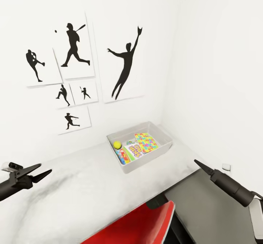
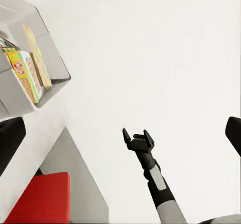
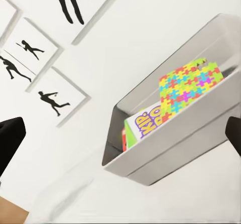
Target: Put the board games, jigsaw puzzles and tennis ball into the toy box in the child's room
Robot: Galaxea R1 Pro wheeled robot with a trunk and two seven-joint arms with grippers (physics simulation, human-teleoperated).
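The white counter point(image 1: 84, 196) runs into the corner of the room, and on it, pushed back near both walls, sits the grey toy box point(image 1: 160, 152), set where either arm can reach over its open top. Above the counter hang baseball silhouette prints point(image 1: 76, 50), and a red chair point(image 1: 142, 224) is tucked under the near edge, out of the arms' way.

The box is already well filled. A bright jigsaw puzzle point(image 1: 147, 142) leans against the far side, a lettered board game point(image 1: 133, 151) stands beside it, more boxes are packed on edge behind, and the tennis ball point(image 1: 117, 144) rests in the back corner. Standing things on edge looks like the way to fit them all in. From here I cannot count every toy.

Both arms are held low and wide, clear of the box. The left gripper point(image 1: 41, 172) has its jaws parted and empty. The right gripper point(image 2: 138, 136) also stands with jaws spread, holding nothing. I judge the loading nearly or wholly done.
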